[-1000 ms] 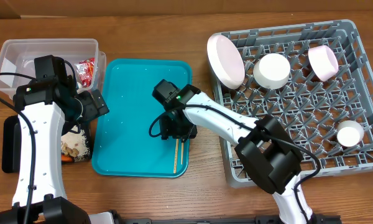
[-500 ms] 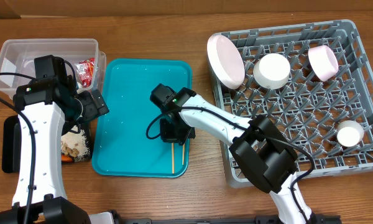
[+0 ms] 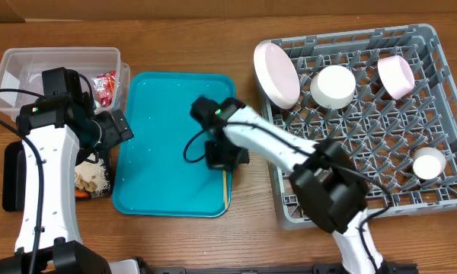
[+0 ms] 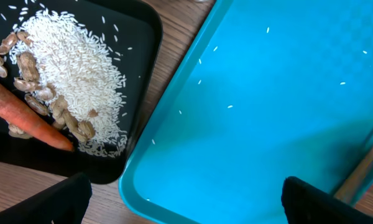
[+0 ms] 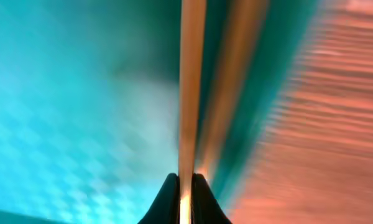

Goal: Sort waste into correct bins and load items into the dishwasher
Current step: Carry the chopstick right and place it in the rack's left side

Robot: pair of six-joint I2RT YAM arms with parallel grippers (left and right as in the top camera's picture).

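Note:
My right gripper (image 3: 225,164) is over the near right part of the teal tray (image 3: 160,137). In the right wrist view it (image 5: 185,193) is shut on a thin wooden chopstick (image 5: 191,74) that runs straight out from the tips. A second blurred wooden strip lies just to its right. From overhead the chopsticks (image 3: 226,190) stick out toward the tray's front rim. My left gripper (image 4: 186,208) hangs open over the tray's left rim (image 4: 174,106) with nothing in it. The black bin (image 4: 140,25) holds rice (image 4: 74,62), nuts and a carrot (image 4: 31,118). The clear bin (image 3: 30,57) holds the red wrapper (image 3: 105,85).
The grey dishwasher rack (image 3: 442,91) stands at the right, close to the teal tray. It holds a pink plate (image 3: 276,74), a white bowl (image 3: 333,85), a pink bowl (image 3: 396,76) and a white cup (image 3: 428,163). Stray rice grains dot the teal tray.
The right gripper has closed on the chopstick and shifted a little right, toward the tray's right rim, with the wood moving along. The left arm has stayed still.

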